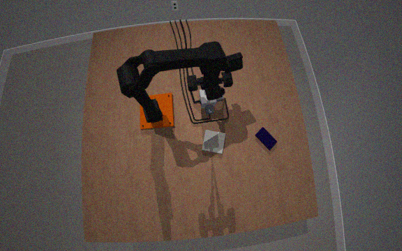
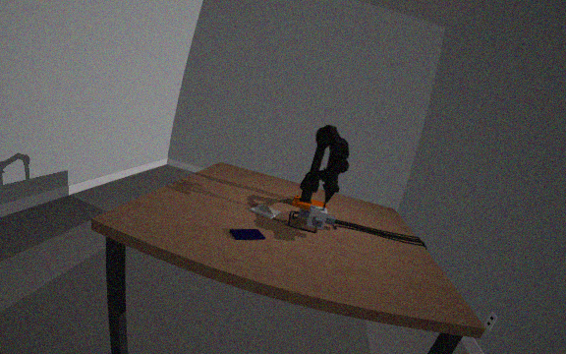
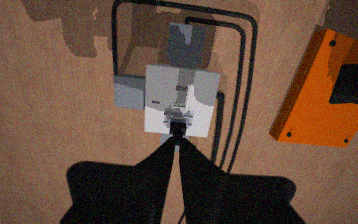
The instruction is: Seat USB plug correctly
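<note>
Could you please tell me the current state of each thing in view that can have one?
gripper: shut on the USB plug
USB plug: gripped above the power cube's top socket
power cube: upright on the table
dark blue block: lying flat, untouched
white block: lying flat, untouched
</note>
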Tool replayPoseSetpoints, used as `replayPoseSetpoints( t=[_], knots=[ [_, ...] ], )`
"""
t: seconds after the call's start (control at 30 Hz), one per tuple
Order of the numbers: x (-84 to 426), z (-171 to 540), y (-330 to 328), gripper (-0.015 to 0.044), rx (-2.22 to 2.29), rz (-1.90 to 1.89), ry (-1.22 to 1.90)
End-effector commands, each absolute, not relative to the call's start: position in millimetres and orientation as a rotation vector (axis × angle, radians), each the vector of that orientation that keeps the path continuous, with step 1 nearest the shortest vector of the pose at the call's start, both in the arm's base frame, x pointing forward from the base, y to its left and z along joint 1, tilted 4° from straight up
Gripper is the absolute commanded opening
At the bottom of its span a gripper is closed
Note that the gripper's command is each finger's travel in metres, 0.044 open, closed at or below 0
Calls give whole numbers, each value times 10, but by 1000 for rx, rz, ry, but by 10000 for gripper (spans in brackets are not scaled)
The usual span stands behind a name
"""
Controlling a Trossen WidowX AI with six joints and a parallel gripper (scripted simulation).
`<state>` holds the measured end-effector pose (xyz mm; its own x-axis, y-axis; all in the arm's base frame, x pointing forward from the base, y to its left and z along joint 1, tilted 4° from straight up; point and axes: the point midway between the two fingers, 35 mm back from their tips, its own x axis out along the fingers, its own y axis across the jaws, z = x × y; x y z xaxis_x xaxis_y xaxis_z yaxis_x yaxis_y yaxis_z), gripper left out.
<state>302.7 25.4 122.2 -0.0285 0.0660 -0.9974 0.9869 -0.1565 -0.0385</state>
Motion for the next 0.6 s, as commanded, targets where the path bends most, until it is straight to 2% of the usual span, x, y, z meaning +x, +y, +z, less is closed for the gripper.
replayPoseSetpoints(
  t=[0.0,0.57],
  knots=[
    [3025,1215,257,0,1357,-1315,1206],
    [3024,1195,256,0,1357,-1315,1206]
  ],
)
